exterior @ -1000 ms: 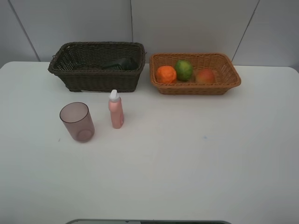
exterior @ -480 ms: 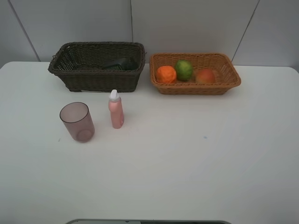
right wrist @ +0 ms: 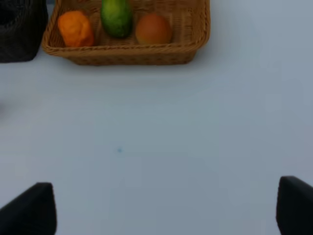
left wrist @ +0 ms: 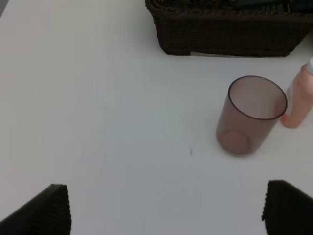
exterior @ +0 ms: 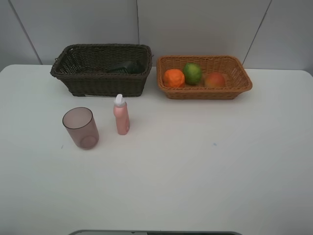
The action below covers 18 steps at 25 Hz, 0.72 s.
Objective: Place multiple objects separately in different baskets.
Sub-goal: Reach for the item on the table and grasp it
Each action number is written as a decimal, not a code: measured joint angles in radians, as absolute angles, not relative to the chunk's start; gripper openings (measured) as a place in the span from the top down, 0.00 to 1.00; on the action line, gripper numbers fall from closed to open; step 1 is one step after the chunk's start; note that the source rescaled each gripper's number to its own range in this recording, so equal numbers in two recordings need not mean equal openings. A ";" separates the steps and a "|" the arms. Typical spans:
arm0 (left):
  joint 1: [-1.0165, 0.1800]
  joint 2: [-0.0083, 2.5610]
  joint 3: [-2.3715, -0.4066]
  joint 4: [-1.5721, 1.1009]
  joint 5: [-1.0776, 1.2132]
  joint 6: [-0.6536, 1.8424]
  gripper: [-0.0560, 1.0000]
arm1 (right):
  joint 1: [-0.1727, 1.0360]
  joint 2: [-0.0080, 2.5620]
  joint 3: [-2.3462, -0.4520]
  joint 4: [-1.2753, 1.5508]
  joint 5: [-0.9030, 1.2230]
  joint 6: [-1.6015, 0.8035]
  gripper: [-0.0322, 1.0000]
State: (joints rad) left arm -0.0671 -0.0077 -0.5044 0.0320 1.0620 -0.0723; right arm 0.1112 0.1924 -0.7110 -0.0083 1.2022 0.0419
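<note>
Wicker already holds most of the sorting. The orange-tan basket (exterior: 203, 92), at the bench's (exterior: 195, 171) far edge and right of the middle, carries the tangerine (exterior: 173, 78), lime (exterior: 192, 73) and peach-like fruit (exterior: 214, 79) in a row. The dark brown basket (exterior: 98, 83) sits just beside it toward the far left corner, and the dark green pump bottle (exterior: 126, 67) lies inside toward its right end. The split looks deliberate, with fruit in one basket and containers in the other.

By that reading two items are not yet sorted. The mauve plastic cup (exterior: 80, 128) and the pink white-capped bottle (exterior: 121, 116) both stand upright on the bare bench in front of the dark basket. They are near each other but apart, and on the left half of the bench. That probably makes them the left arm's work.

The left claw (left wrist: 166, 196) is released, its tips spread wide with nothing between them. It hangs above the bench on the near side of the cup, well apart from it, with the cup's open mouth and the bottle ahead of it. The right claw (right wrist: 165, 196) is likewise released and empty. It is held back over bare bench, facing the tan basket, and has nothing on its side left to fetch.

The cup is thin-walled and would likely need a gentle squeeze at the rim. The bottle is narrow and tall, so it could tip if nudged.
</note>
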 joint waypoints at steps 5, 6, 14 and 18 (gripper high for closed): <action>-0.067 -0.008 -0.504 0.032 1.062 -0.072 0.00 | 0.111 0.068 -0.608 -0.007 1.099 0.013 0.00; -0.067 -0.008 -0.504 0.032 1.062 -0.072 0.00 | 0.111 0.050 -0.586 -0.007 1.091 0.011 0.00; -0.067 -0.008 -0.504 0.032 1.062 -0.072 0.00 | 0.110 -0.001 -0.529 -0.014 1.068 0.011 0.00; -0.067 -0.008 -0.504 0.032 1.062 -0.072 0.00 | 0.066 -0.002 -0.529 -0.026 1.063 0.011 0.00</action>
State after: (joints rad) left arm -0.0671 -0.0077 -0.5044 0.0320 1.0620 -0.0723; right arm 0.0656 -0.0024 -0.5288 -0.0258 1.0632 0.0112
